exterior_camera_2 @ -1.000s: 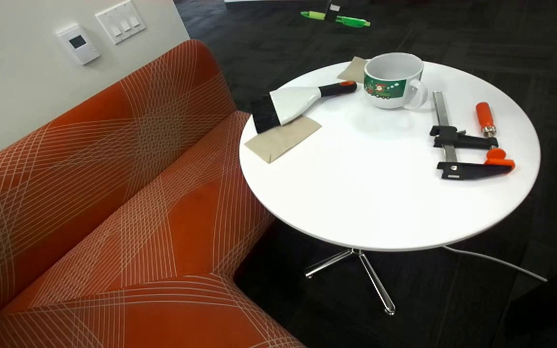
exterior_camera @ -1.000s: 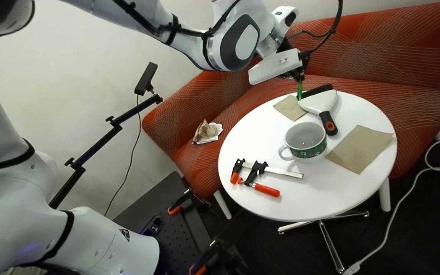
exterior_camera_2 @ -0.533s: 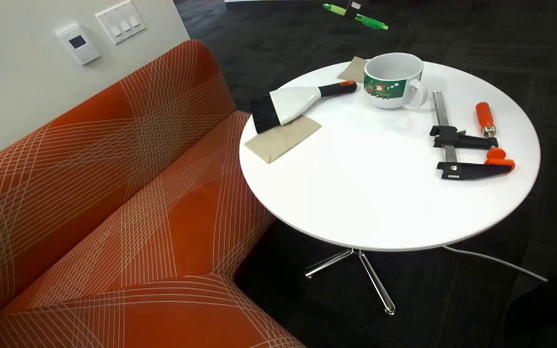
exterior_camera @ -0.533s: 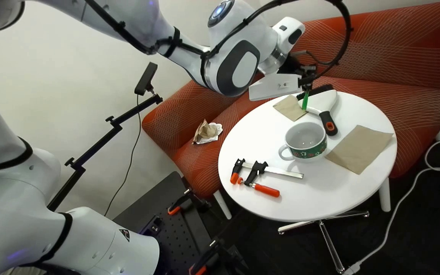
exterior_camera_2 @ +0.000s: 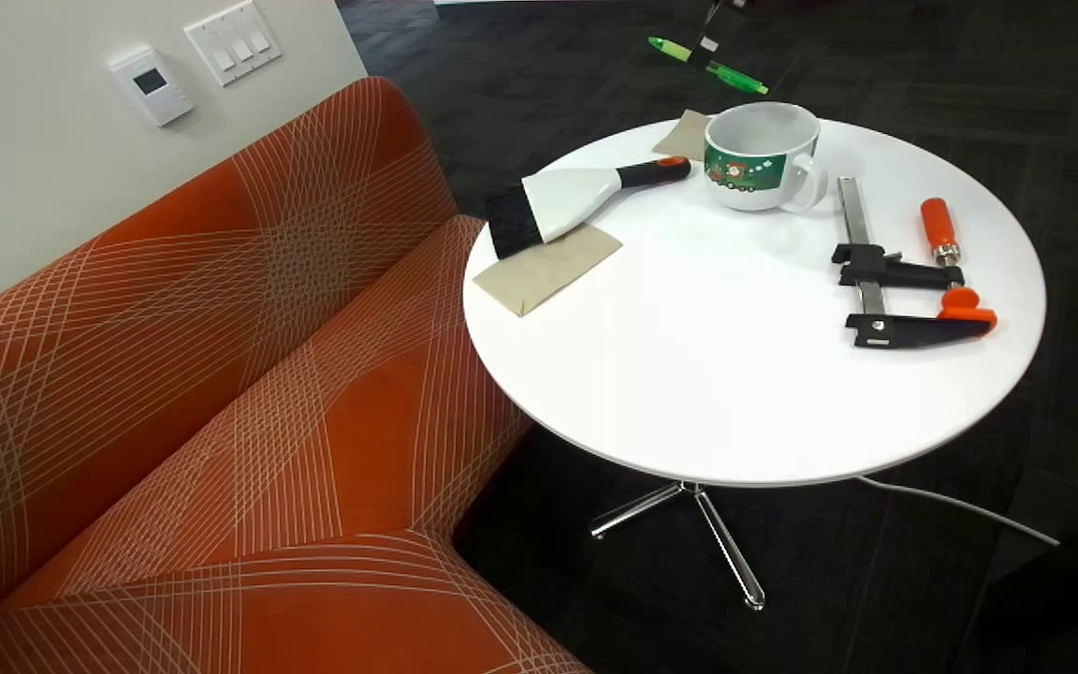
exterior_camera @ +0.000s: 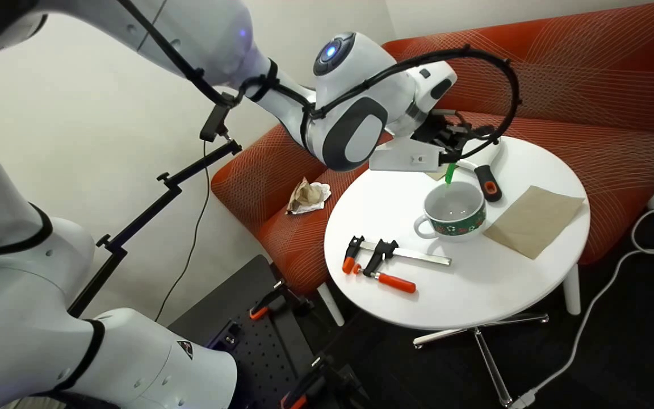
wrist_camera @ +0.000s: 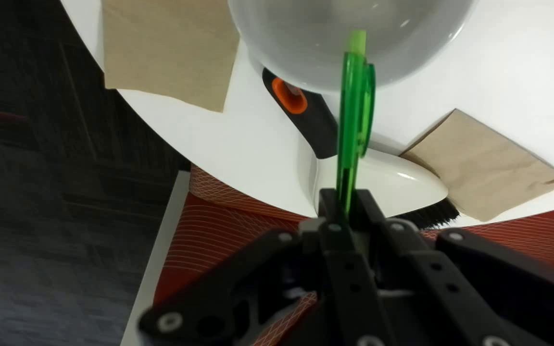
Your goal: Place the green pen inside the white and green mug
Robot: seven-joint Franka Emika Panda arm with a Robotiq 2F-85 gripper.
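Observation:
The green pen [wrist_camera: 352,101] is held in my gripper [wrist_camera: 347,201], whose fingers are closed around it. In an exterior view the pen [exterior_camera_2: 737,79] slants down to the right, its lower end above and near the far rim of the mug. The white mug with a green printed band [exterior_camera_2: 750,170] stands upright on the table, and its inside looks empty. In an exterior view my gripper [exterior_camera: 451,149] is just behind the mug [exterior_camera: 463,226], and the pen [exterior_camera: 450,173] points down toward its back rim. In the wrist view the pen's tip overlaps the mug's opening [wrist_camera: 301,53]; the height between them is unclear.
A white brush with a black and orange handle [wrist_camera: 306,115] lies behind the mug. Flat tan pads [exterior_camera: 534,221] lie on the round white table [exterior_camera: 395,312]. A clamp with red-orange ends [exterior_camera: 396,283] lies near the mug's handle. A red sofa [exterior_camera: 588,74] borders the table.
My gripper has come down and toward the mug with the pen in it. The pen's lower end is now by the mug's rim and tilts more steeply. The mug has not moved.

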